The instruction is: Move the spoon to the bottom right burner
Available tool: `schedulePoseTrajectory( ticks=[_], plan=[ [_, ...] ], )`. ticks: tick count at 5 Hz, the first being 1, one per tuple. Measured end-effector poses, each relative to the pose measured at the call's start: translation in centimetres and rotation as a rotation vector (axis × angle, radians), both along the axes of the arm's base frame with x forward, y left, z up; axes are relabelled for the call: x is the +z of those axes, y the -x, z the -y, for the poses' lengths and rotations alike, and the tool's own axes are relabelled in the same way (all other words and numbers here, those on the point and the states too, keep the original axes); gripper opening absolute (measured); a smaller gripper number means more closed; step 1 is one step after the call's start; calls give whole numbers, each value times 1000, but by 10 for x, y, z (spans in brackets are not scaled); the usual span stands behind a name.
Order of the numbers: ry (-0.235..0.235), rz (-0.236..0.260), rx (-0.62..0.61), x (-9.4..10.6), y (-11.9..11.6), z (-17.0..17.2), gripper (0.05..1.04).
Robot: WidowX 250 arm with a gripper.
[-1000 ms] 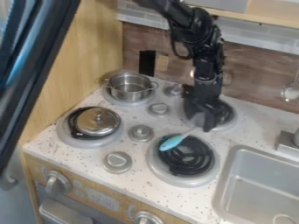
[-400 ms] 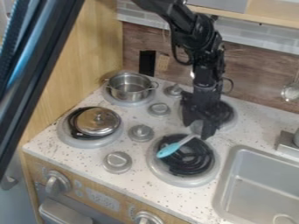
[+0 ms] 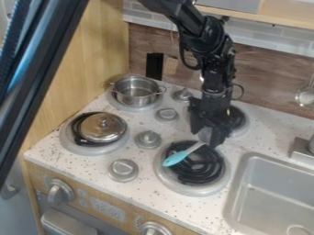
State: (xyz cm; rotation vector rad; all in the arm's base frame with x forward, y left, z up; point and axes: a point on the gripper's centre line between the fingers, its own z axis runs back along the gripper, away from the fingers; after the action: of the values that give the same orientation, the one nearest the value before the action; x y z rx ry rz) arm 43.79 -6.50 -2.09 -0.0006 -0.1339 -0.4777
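The hand [image 3: 206, 137] is open at the end of the spoon's handle, and the spoon [image 3: 176, 159] lies on the bottom right burner [image 3: 205, 169].

Rear right burner [image 3: 244, 131] partly hidden behind the gripper [image 3: 206, 137]; upper end of the spoon's [image 3: 176, 159] handle indistinct at the gripper. Arm [image 3: 211, 39] cut off by the top edge; sink [image 3: 270, 197] cut off at right and bottom; oven display [image 3: 109, 210] blurred.
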Motion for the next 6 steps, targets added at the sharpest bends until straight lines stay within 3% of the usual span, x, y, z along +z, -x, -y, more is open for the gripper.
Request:
schedulePoseTrajectory(
  ticks=[1,2,3,4,6],
  plan=[
    [-7,-4,-2,0,1,0,1011],
    [-15,-9,9,-1,2,-3,1009],
    [-25,-48,34,-10,15,-6,999],
    [-33,22,103,30,15,-11,999],
    [15,-7,247,54,31,-23,999]
  ],
)
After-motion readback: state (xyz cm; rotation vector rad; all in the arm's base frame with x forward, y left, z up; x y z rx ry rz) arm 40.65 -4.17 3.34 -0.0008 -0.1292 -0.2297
